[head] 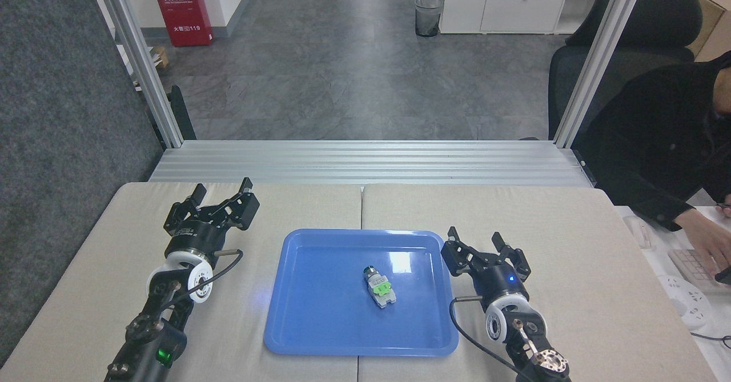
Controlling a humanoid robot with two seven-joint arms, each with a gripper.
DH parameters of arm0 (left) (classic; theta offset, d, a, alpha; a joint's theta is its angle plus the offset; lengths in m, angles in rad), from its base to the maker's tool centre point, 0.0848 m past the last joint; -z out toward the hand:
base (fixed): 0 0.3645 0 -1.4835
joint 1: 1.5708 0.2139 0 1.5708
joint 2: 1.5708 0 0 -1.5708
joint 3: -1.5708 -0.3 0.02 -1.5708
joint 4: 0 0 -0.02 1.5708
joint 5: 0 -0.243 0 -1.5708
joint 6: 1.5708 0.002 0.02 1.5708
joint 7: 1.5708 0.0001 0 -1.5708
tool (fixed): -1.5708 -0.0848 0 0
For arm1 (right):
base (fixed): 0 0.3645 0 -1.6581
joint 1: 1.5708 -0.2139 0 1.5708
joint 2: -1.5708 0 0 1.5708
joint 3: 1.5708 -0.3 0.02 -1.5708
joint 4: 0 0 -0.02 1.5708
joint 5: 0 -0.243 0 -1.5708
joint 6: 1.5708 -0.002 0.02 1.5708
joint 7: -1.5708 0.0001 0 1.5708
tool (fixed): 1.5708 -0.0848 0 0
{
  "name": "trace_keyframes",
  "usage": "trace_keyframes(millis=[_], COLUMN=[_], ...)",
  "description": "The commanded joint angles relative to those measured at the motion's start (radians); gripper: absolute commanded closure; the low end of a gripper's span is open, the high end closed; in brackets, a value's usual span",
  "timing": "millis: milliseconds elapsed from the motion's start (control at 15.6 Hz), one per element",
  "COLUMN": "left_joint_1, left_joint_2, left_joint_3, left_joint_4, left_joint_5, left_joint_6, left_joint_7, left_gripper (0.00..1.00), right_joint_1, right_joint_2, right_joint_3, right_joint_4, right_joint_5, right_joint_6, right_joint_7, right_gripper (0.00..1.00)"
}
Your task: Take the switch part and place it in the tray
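Fingers of both grippers stand spread and hold nothing: the right gripper [477,241] hangs over the table [571,268] just beyond the right rim of the tray [320,313], and the left gripper [223,191] rests over the table's far left part, well apart from the tray. Taken from largest to smallest, the beige padded table carries everything; the shallow blue tray lies at its centre, near edge toward the robot; the two dark arms enter from the lower left and lower right; the switch part [378,286] is the smallest item. It lies flat on the tray floor, slightly right of the tray's middle, touching neither rim nor finger. Its long axis runs roughly from far to near, leaning a little: the dark silver-ringed end points away and slightly left, the white-grey body comes toward the robot and slightly right, with the green clip between. From the right gripper the part lies to the left and somewhat nearer the robot; from the left gripper it lies to the right, well apart. The right gripper is thus the closer. With the part inside the tray and free of both grippers, the placing appears done. A person [668,142] sits at a desk at far right.
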Motion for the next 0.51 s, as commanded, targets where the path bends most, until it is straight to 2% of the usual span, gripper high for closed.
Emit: trace_keyframes(millis=[0,448], left_joint_1=[0.000,0.000], left_joint_2=[0.000,0.000], left_joint_3=[0.001,0.001], left_joint_4=[0.000,0.000], left_joint_5=[0.000,0.000], left_joint_6=[0.000,0.000], left_joint_7=[0.001,0.001], left_gripper=[0.00,0.00], right_joint_1=[-0.004,-0.001], right_joint_2=[-0.039,-0.039], right_joint_3=[-0.041,-0.041], right_joint_4=[0.006,0.006], right_joint_5=[-0.006,-0.006], right_joint_6=[0.000,0.001], right_joint_7=[-0.001,-0.001], right_gripper=[0.02,0.02])
